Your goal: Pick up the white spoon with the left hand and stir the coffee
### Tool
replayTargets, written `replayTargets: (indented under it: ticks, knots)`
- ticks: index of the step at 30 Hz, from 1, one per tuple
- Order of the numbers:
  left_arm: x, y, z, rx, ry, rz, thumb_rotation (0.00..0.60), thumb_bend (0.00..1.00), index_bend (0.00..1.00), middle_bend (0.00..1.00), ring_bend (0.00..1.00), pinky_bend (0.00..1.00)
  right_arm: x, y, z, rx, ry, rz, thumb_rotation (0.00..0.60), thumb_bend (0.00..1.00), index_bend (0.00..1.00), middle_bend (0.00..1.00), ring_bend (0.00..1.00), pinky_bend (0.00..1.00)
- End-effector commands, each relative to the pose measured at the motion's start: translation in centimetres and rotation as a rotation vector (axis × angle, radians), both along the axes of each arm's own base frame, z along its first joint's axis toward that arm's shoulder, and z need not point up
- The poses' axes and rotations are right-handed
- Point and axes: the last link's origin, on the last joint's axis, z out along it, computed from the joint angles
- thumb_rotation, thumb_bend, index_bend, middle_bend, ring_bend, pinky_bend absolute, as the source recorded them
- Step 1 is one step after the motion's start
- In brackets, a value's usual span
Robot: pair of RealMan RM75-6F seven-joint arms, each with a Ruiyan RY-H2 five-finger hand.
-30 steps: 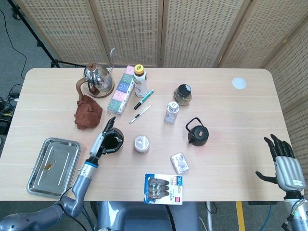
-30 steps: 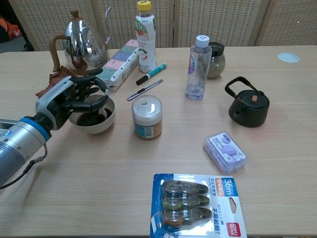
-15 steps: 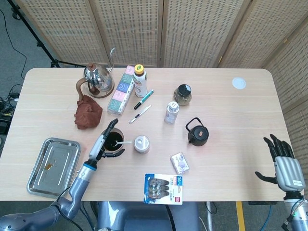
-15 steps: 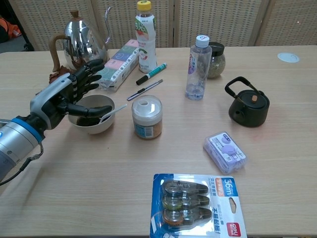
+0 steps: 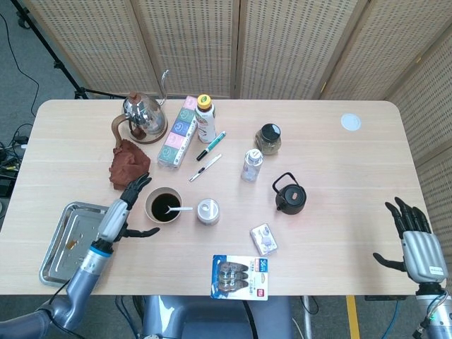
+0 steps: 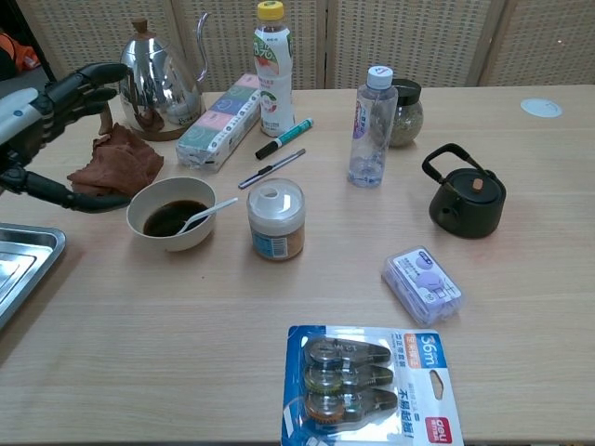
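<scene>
Left hand (image 5: 119, 215): has drawn back from the bowl (image 5: 163, 205) since a moment ago, when it curled over the rim. It now sits to the bowl's left, apart from it, at the far edge of the steel tray (image 5: 74, 244). Fingers spread, holding nothing.

White spoon (image 5: 178, 210): released. Lies in the bowl, scoop end in the coffee (image 6: 171, 217), handle resting on the rim and pointing toward the capped jar (image 5: 207, 211).

Bowl: unmoved between frames; dark coffee fills its bottom.

Right hand (image 5: 416, 243): unchanged, far from the bowl at the table's (image 5: 339, 233) opposite near corner, fingers apart, holding nothing.

Around the bowl:
- capped jar, just beside it on the side away from the left hand, near the spoon handle's tip;
- brown cloth (image 5: 128, 163), behind the bowl, toward the screen;
- steel kettle (image 5: 143, 112), further behind, past the cloth;
- long pastel box (image 5: 178, 133), behind the bowl, beside the kettle;
- yellow-capped drink bottle (image 5: 205, 119), next to the box;
- marker (image 5: 210, 145) and a slim pen (image 5: 205, 168), between the box and the clear bottle (image 5: 251, 164);
- dark-lidded glass jar (image 5: 268, 138), behind the clear bottle;
- black teapot (image 5: 290, 195), well apart from the bowl, beyond the capped jar;
- small lilac case (image 5: 263, 239), in front of the teapot;
- blister pack (image 5: 240, 277), at the table's near edge.
</scene>
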Motion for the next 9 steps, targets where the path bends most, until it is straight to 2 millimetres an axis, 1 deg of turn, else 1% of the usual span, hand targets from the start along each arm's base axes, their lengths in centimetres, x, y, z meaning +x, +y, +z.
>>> replayTargets:
  ticks: [1, 2, 3, 4, 7, 9]
  knots:
    - [-2.2, -2.2, 3.6, 0.070, 0.174, 0.028, 0.600, 0.00, 0.00, 0.00, 0.00, 0.00, 0.1, 0.1, 0.0, 0.001, 0.000, 0.007, 0.600, 0.00, 0.00, 0.00, 0.00, 0.00]
    - [-2.8, -2.7, 4.4, 0.082, 0.213, 0.043, 0.600, 0.00, 0.00, 0.00, 0.00, 0.00, 0.2, 0.2, 0.0, 0.001, 0.000, 0.010, 0.600, 0.00, 0.00, 0.00, 0.00, 0.00]
    - [-4.7, -4.0, 6.2, 0.117, 0.327, 0.091, 0.600, 0.00, 0.00, 0.00, 0.00, 0.00, 0.3, 0.3, -0.1, 0.001, 0.002, 0.018, 0.600, 0.00, 0.00, 0.00, 0.00, 0.00]
    - [-5.4, -5.1, 7.3, 0.118, 0.385, 0.115, 0.600, 0.00, 0.00, 0.00, 0.00, 0.00, 0.4, 0.3, -0.1, 0.001, 0.004, 0.022, 0.600, 0.00, 0.00, 0.00, 0.00, 0.00]
    - [-5.7, -7.0, 9.3, 0.127, 0.493, 0.178, 0.600, 0.00, 0.00, 0.00, 0.00, 0.00, 0.6, 0.5, -0.1, -0.002, 0.008, 0.030, 0.600, 0.00, 0.00, 0.00, 0.00, 0.00]
    - [-5.8, -8.1, 10.2, 0.145, 0.544, 0.214, 0.600, 0.00, 0.00, 0.00, 0.00, 0.00, 0.7, 0.6, -0.2, 0.000, 0.009, 0.036, 0.600, 0.00, 0.00, 0.00, 0.00, 0.00]
